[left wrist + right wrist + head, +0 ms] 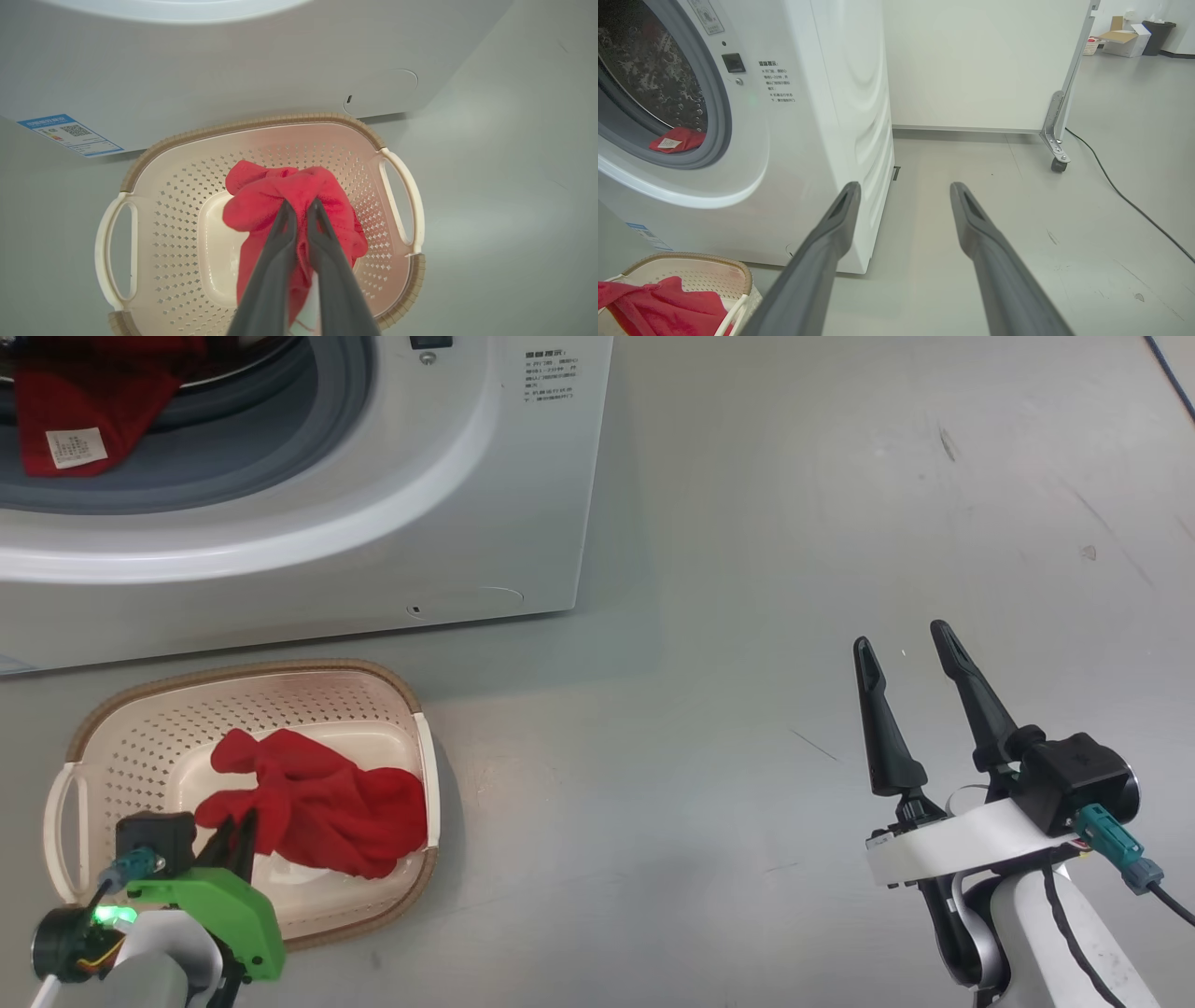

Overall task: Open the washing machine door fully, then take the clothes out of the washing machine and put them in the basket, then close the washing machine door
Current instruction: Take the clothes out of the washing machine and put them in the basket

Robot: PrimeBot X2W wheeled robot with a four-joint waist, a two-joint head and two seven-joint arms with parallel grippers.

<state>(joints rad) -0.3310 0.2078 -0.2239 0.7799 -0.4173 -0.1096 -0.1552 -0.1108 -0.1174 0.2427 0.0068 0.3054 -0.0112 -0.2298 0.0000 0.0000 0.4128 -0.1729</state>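
Closest to me, my left claw [302, 207] was clenched on a bunched red garment [261, 196], its two dark fingers [275, 261] pressed almost together with a fold of the cloth pinched between them. That garment sat inside the cream basket [154, 186], over its middle and toward its right-hand side. The basket stood on the floor [840, 476] just in front of the washing machine [523, 495], below the machine's blue sticker [70, 135]. At the drum's mouth a second red garment [84, 401] lay draped over the grey gasket [233, 457], its white label [77, 448] facing out. My right claw [899, 637] hung released, its fingers spread wide with nothing between them, above bare floor well to the right of the machine and the basket.
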